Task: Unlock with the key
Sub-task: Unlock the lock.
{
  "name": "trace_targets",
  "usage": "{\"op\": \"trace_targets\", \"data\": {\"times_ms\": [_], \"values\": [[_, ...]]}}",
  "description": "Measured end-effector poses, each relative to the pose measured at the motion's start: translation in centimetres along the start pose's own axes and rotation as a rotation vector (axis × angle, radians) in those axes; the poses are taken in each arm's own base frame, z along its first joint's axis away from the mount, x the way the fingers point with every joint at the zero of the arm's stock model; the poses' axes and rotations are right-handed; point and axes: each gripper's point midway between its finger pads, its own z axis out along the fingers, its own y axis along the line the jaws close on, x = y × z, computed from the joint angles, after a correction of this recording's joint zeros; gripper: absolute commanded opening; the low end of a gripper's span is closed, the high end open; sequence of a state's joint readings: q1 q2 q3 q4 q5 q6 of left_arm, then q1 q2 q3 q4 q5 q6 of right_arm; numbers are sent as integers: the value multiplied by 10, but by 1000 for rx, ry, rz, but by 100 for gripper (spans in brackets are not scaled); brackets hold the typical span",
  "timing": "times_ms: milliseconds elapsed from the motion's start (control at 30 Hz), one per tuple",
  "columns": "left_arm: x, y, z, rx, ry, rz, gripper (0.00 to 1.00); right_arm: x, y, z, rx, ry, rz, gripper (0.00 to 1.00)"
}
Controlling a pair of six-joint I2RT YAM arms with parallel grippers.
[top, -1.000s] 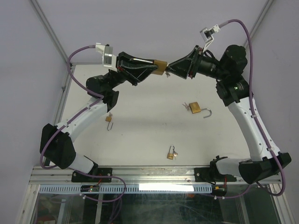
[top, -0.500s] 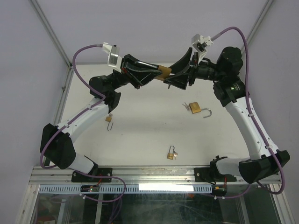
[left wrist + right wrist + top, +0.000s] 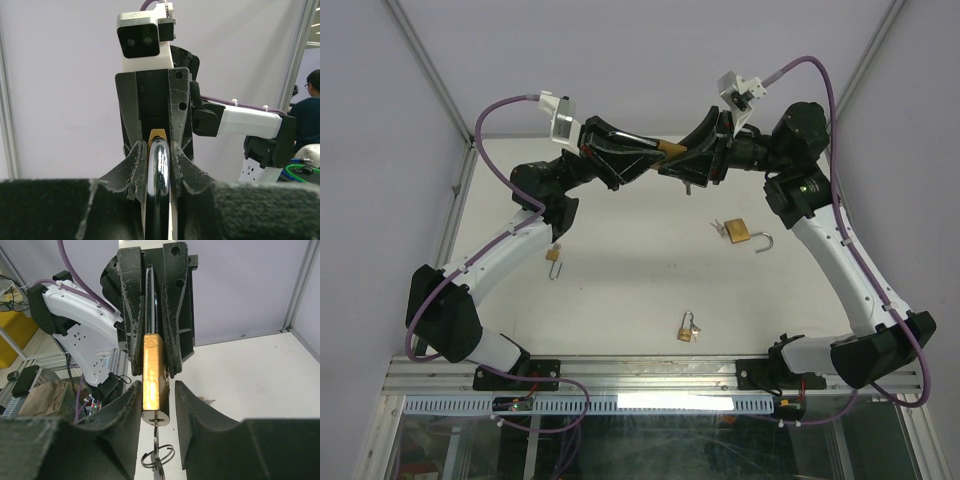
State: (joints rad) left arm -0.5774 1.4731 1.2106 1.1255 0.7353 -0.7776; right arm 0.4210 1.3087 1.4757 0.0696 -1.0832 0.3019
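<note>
Padlock [image 3: 155, 377] shackle [image 3: 159, 170] clamped in left claw [image 3: 658, 152]; right claw [image 3: 157, 395] narrowly open, straddling padlock.

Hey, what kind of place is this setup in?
Probably a robotics lab or demo booth: robot arms bolted to an aluminium rail, a white table walled by plain panels, padlocks lying on it.

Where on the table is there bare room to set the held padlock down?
The bare centre, between the small padlock on the left, the open padlock and the keyed padlock. It is crowded above the far edge, around the held padlock.
</note>
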Motion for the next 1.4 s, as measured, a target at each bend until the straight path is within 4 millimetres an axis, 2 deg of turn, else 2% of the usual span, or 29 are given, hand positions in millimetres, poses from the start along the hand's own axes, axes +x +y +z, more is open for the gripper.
{"op": "trace_targets", "data": {"times_ms": [100, 200, 233, 433, 467, 500, 533, 933, 1000, 1267, 1333, 1400], "values": [[0, 0, 0, 0, 0, 0, 0, 3, -1, 2, -3, 6, 6, 23], [1, 2, -1, -6, 4, -6, 0, 5, -1, 4, -5, 12, 3, 4], [1, 2, -1, -8, 5, -7, 0, 5, -1, 4, -7, 14, 3, 0], [1, 2, -1, -9, 4, -8, 0, 5, -1, 5, -7, 13, -5, 0], [1, 2, -1, -9, 4, -8, 3, 5, -1, 5, -7, 12, -5, 0], [1, 3, 0, -12, 2, -8, 16, 4, -1, 5, -7, 10, -3, 0], [0, 3, 0, -16, -2, -10, 22, 3, -1, 4, -6, 7, -1, 0], [11, 15, -6, -92, 13, -41, 45, 15, -20, -12, 52, -35, 105, 0], [8, 16, -11, -100, 18, -28, 44, 14, -22, -15, 59, -39, 117, 0], [-8, 32, -35, -125, 67, 70, 20, 10, -28, -25, 87, -48, 145, 0], [-7, 33, -39, -117, 86, 98, 23, 11, -28, -27, 83, -44, 151, 0], [-5, 31, -39, -99, 101, 120, 37, 12, -26, -27, 74, -37, 156, 0]]}}
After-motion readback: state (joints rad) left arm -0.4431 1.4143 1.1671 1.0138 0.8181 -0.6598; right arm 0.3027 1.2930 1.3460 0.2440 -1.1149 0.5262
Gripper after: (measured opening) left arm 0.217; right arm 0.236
